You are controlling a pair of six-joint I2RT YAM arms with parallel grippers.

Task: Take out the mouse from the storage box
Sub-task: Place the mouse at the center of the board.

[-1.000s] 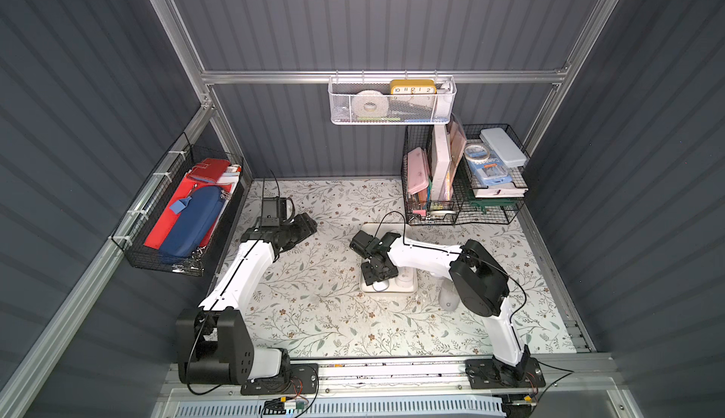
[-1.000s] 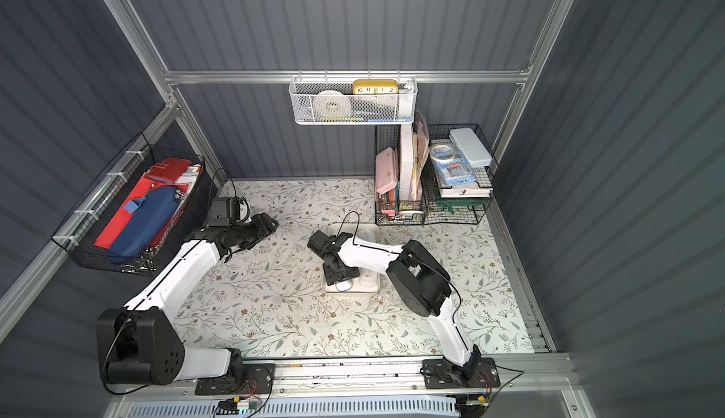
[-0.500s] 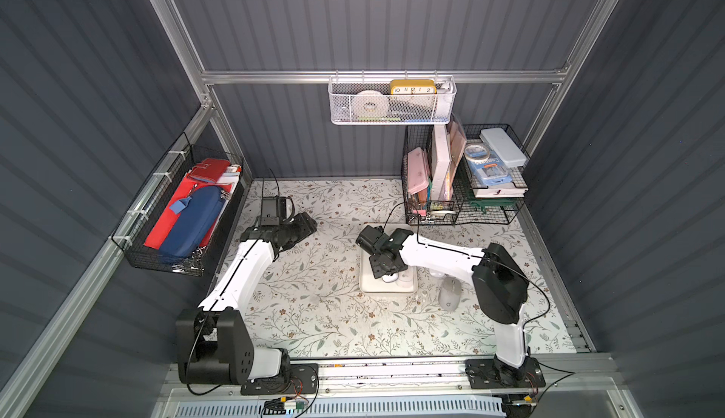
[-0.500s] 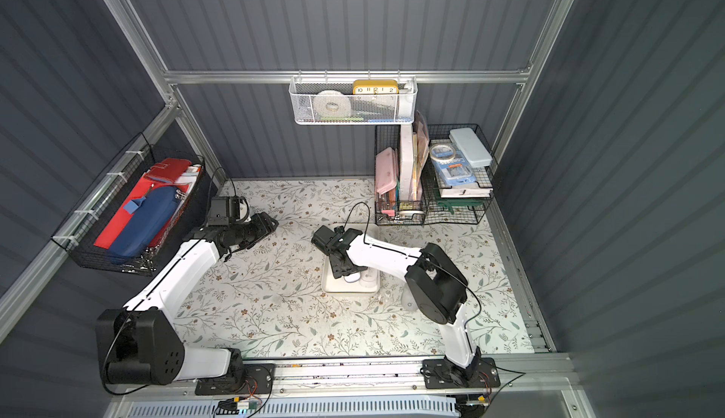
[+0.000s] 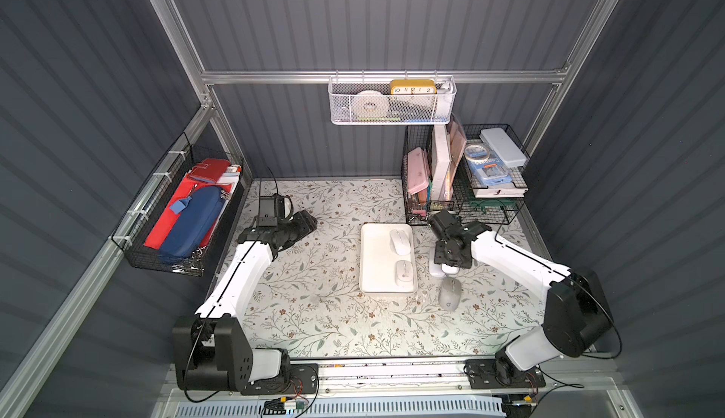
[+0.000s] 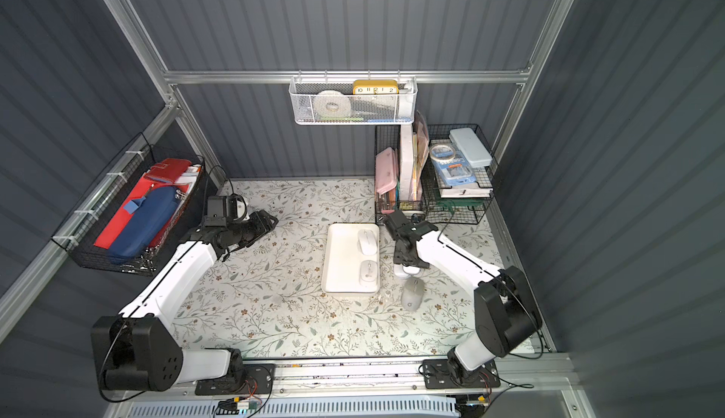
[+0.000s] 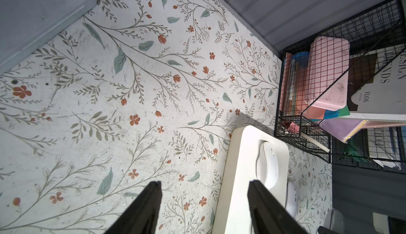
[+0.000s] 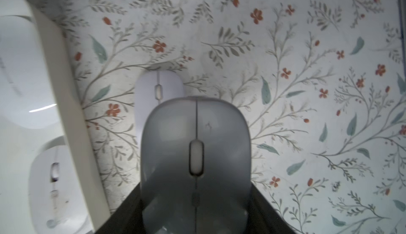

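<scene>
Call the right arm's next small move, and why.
Probably lower the held mouse onto the floral table before any release. The right gripper is shut on it, already outside the storage box, and another mouse lies just ahead, so set down short of it.

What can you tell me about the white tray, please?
The tray is a shallow white rectangle, plastic-looking, with rounded corners and a low rim. It lies flat on the flowered table. Along the side nearer the right arm it holds a far mouse and a near mouse, both white; the rest is bare.
</scene>
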